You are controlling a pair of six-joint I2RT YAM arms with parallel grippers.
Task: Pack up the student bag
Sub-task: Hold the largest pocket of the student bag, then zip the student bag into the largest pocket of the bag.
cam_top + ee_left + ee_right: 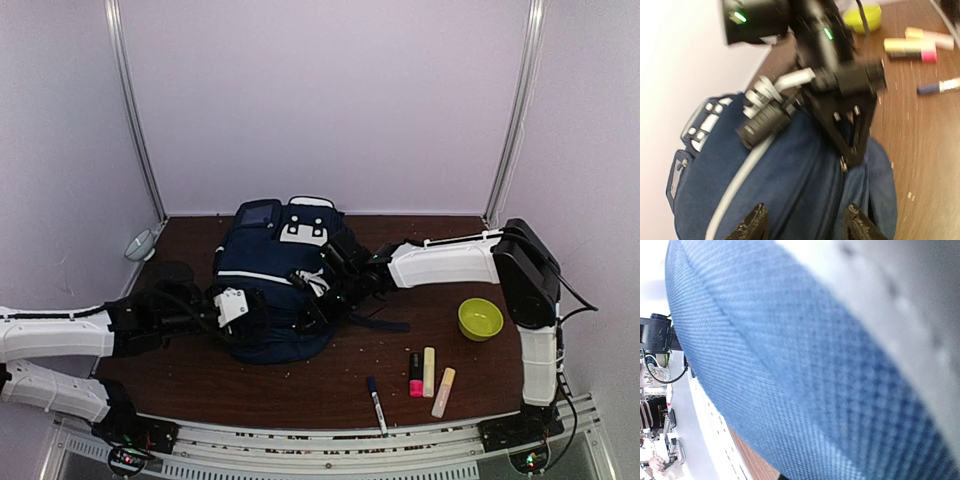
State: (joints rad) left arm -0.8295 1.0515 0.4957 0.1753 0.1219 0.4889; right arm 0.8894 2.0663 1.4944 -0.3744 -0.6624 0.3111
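The student bag [270, 290] lay on the brown table [200, 380], its white-patched top turned away from my bases. My left gripper [807, 225] was at the bag's left flank. Its fingertips [754, 222] stood apart with navy fabric between them, but I could not tell whether they pinched that fabric or only hovered over it. My right gripper [854, 155] was clenched, its tip low against the bag, on the near side of a white trim stripe. Its own camera saw mostly blue weave close up, so I could not tell whether anything was caught in it. To the right of the bag sat a lime-green bowl [480, 319]. Nearer my bases than the bag, and to its right, lay a pink highlighter [415, 374], a yellow highlighter [429, 371], a peach highlighter [443, 392] and a blue-capped marker [376, 403].
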